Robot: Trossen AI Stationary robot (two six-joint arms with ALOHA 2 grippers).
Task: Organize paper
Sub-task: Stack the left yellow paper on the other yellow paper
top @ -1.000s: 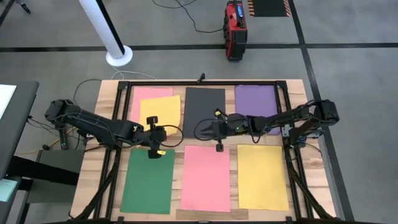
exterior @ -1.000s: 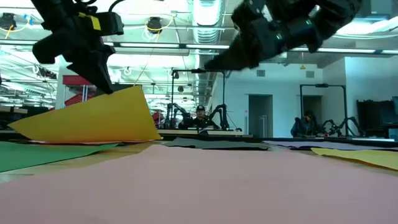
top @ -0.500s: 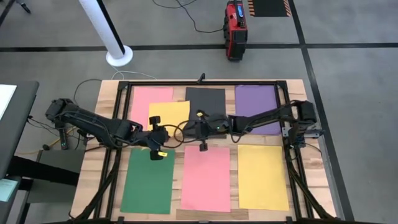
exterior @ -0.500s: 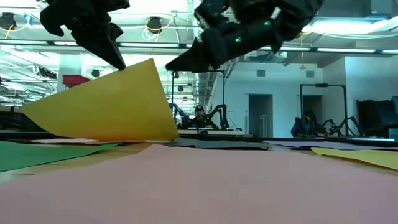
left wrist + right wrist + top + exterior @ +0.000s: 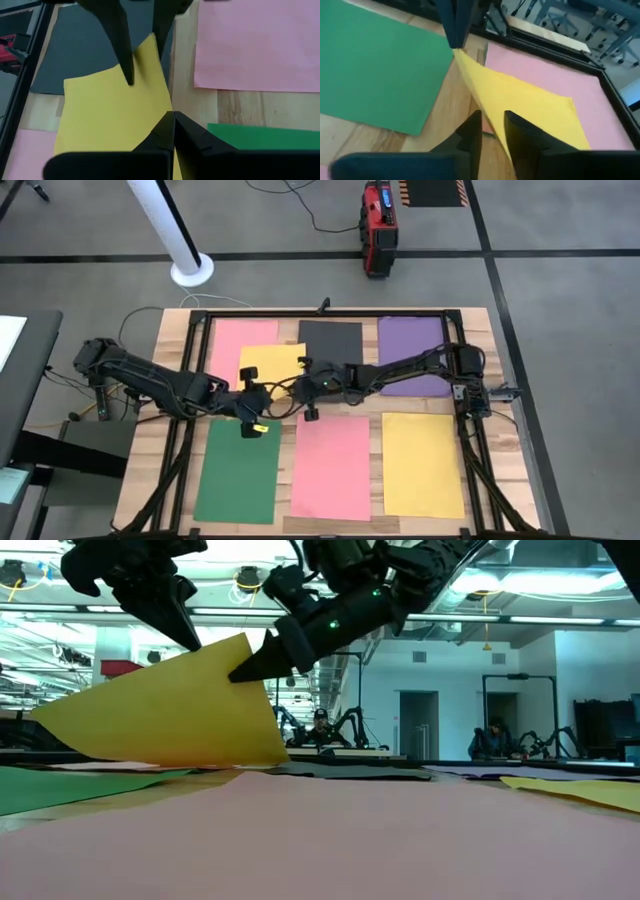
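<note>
I have the left hand [image 5: 247, 402] pinched shut on a corner of the small yellow sheet [image 5: 272, 363], lifted off the counter [image 5: 170, 350] between pink and grey sheets, the right hand [image 5: 302, 368] open around its far edge; six sheets lie flat, this one unplaced.

Yellow paper [image 5: 170, 710] tilted, edge lifted

Overhead, table-level, two close wrist views
</note>
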